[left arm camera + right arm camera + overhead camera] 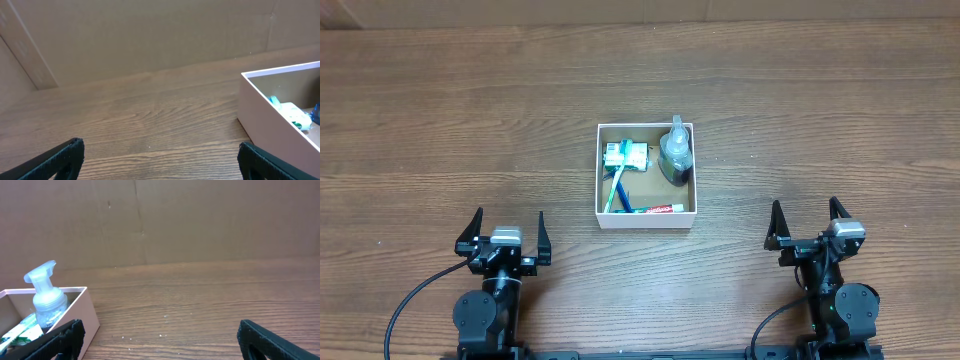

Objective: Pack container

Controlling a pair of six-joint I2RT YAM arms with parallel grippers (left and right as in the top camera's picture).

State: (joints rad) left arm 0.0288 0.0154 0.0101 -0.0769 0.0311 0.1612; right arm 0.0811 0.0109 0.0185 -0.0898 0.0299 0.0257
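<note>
The container (597, 175), a small square white-walled box with a brown inside, sits at the table's middle. In it stand a clear pump bottle (675, 150), a green-and-white packet (626, 154), a blue toothbrush (617, 188) and a toothpaste tube (660, 209). The left wrist view shows its white wall (270, 120) at right; the right wrist view shows its corner (85, 312) and the bottle (47, 300) at left. My left gripper (507, 232) is open and empty near the front left. My right gripper (807, 224) is open and empty near the front right.
The wooden table (440, 120) runs to a brown cardboard wall (150, 35) at the back, also seen in the right wrist view (200, 220). Small white specks lie on the wood before the right gripper (162, 330).
</note>
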